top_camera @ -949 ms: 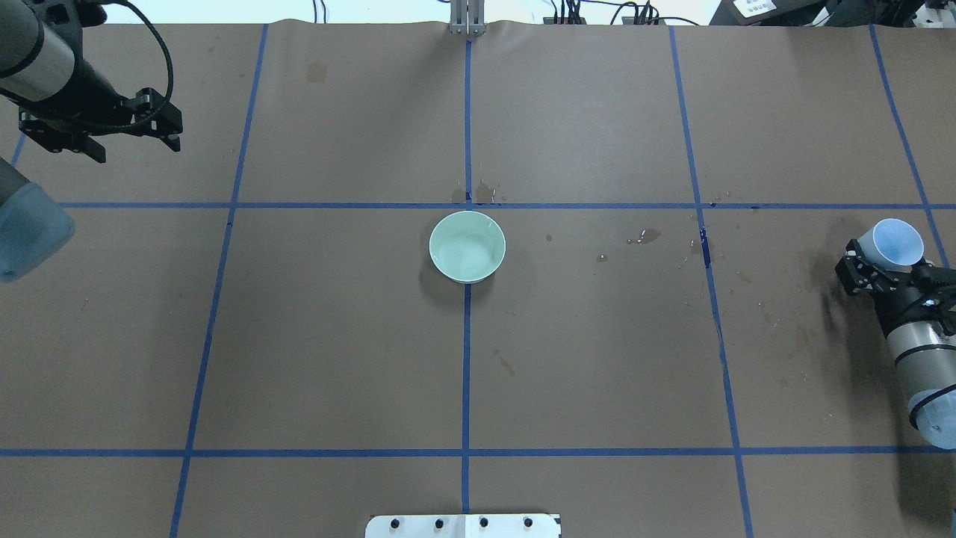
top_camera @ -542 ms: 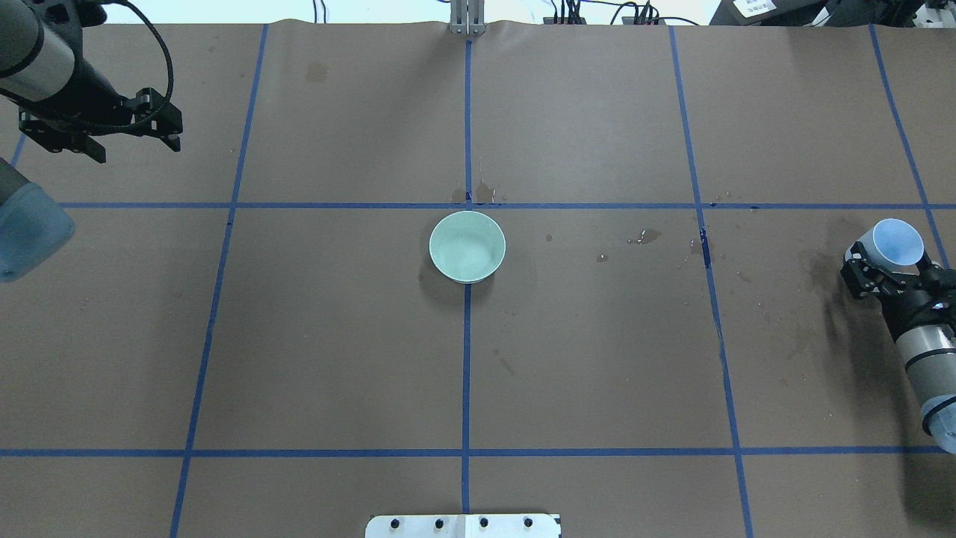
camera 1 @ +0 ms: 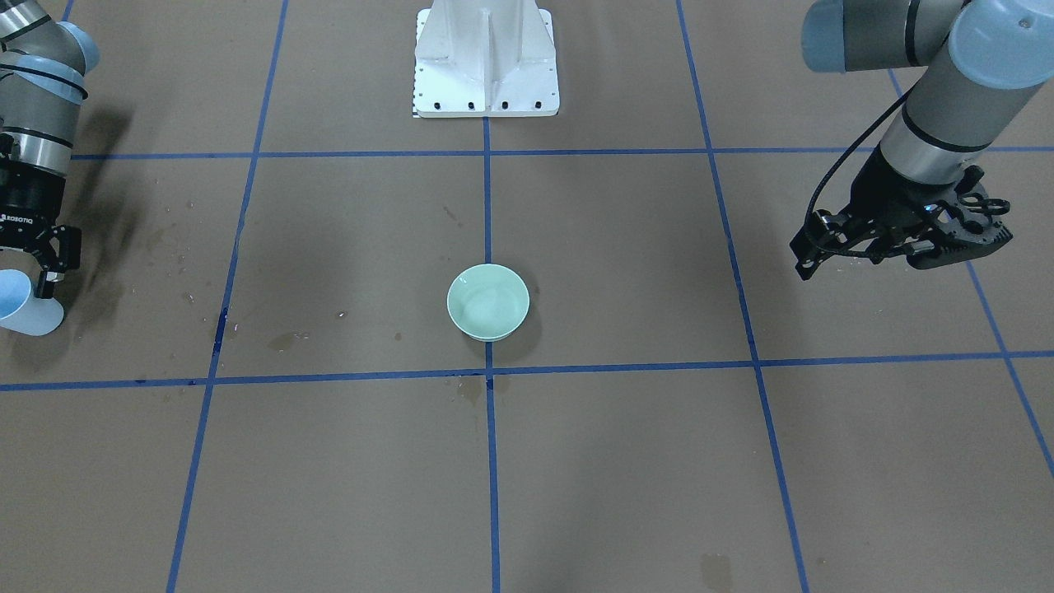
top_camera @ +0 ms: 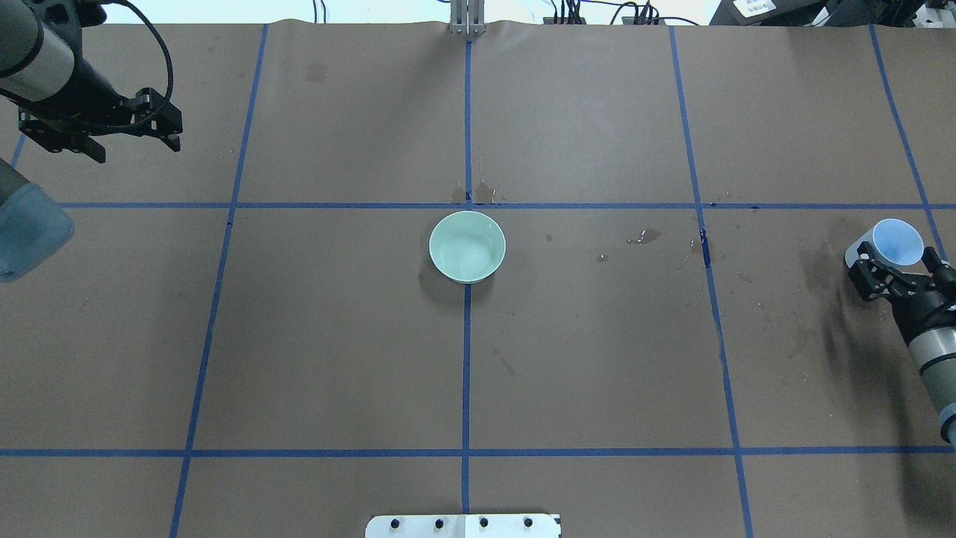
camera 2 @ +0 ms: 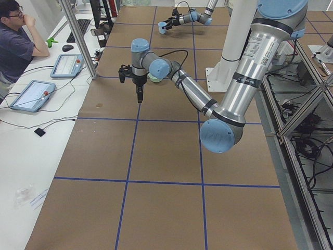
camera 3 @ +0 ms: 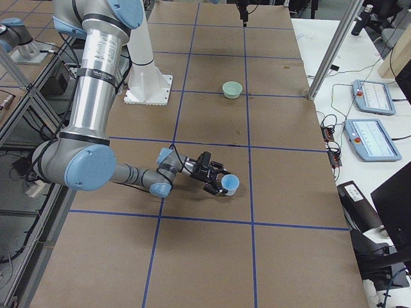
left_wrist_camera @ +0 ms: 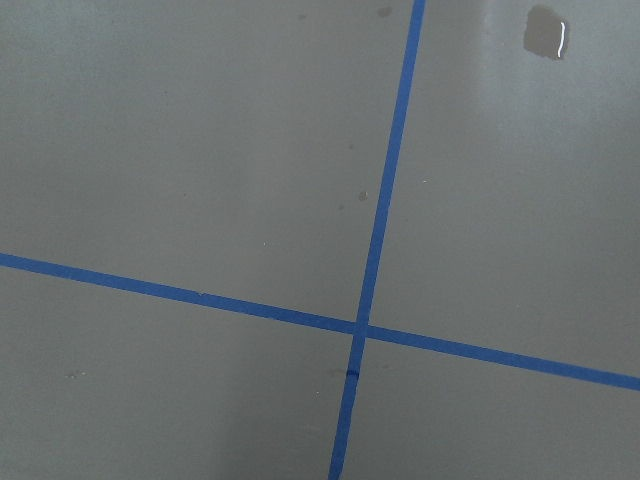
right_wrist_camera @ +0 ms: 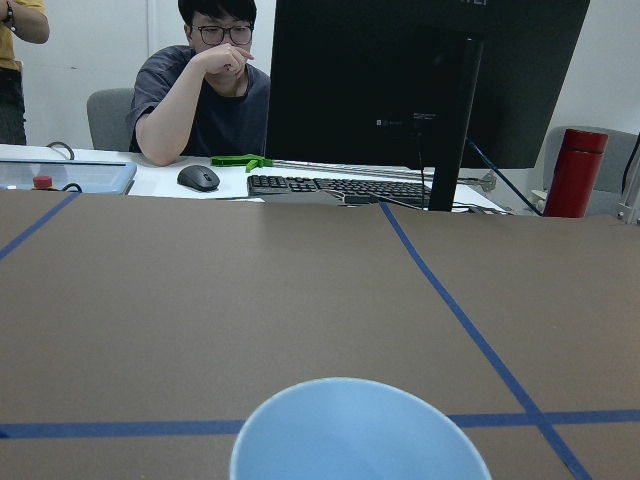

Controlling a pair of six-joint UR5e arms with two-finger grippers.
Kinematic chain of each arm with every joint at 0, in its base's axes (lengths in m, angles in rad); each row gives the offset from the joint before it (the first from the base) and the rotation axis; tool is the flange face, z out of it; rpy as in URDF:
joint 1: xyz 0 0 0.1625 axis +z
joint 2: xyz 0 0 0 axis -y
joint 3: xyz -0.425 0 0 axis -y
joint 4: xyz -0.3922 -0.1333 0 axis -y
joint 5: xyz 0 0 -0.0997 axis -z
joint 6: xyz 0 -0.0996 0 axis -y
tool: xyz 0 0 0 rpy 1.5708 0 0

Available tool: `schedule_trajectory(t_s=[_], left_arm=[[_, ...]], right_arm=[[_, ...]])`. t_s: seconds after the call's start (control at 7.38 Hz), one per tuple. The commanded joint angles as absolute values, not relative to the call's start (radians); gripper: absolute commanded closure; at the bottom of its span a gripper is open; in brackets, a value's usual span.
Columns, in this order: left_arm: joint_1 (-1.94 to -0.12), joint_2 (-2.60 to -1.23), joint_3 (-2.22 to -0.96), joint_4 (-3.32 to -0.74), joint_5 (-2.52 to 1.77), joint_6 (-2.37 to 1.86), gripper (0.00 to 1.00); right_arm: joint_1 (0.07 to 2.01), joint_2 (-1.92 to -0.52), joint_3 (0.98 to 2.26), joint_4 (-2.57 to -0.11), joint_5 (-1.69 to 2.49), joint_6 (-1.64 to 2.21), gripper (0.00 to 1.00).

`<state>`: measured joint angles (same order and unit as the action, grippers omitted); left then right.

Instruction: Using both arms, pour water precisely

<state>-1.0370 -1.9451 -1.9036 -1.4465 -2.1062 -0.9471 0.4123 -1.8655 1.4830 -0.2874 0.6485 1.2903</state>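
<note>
A mint-green bowl [top_camera: 467, 246] stands at the table's middle, also in the front view [camera 1: 487, 301]. Its inside glints faintly; I see no stream of water. My right gripper [top_camera: 896, 263] at the table's right edge is open at a light blue cup [top_camera: 898, 243], which is upright on the paper [camera 1: 20, 309] [camera 3: 230, 184]. The cup's rim fills the bottom of the right wrist view [right_wrist_camera: 360, 430]. My left gripper [top_camera: 140, 149] hangs open and empty at the far left, well away from the bowl [camera 1: 902, 257].
Wet spots mark the brown paper near the bowl [top_camera: 478, 194] and right of it [top_camera: 646, 237]. The white pedestal [camera 1: 486, 58] stands at the robot's side. Beyond the far edge are a desk, a monitor [right_wrist_camera: 420, 90] and a seated operator [right_wrist_camera: 205, 90].
My right arm has risen a little, and the cup has stayed upright. The left arm and the bowl have not moved.
</note>
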Motion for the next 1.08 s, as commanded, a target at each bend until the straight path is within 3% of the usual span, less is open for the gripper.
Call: schedule_trajectory(t_s=[0.0,0.41,0.54,0.81,0.95], left_arm=[[-1.037,-1.945,-1.904,-1.447,-2.108,-0.948,0.0],[-1.029,-1.956,-1.911,-1.453,-2.108,-0.946,0.0],[-1.007,-1.982,-1.908,-1.45,-2.106,-0.95,0.0],[-0.916,-2.032,-1.899,-1.454,-2.097,-1.056,0.0],[-0.875,-2.052,-1.898,-1.466,-2.07,-1.109,0.0]], right_arm=[[0.413,-1.913,1.564,-0.287,0.658,1.235,0.01],[0.428,-1.952,1.664,-0.287,0.693,1.128,0.01],[0.513,-1.956,1.678,-0.287,0.801,1.074,0.01],[0.909,-1.903,1.706,-0.357,1.338,0.808,0.01],[1.086,-1.811,1.707,-0.508,1.565,0.708,0.01]])
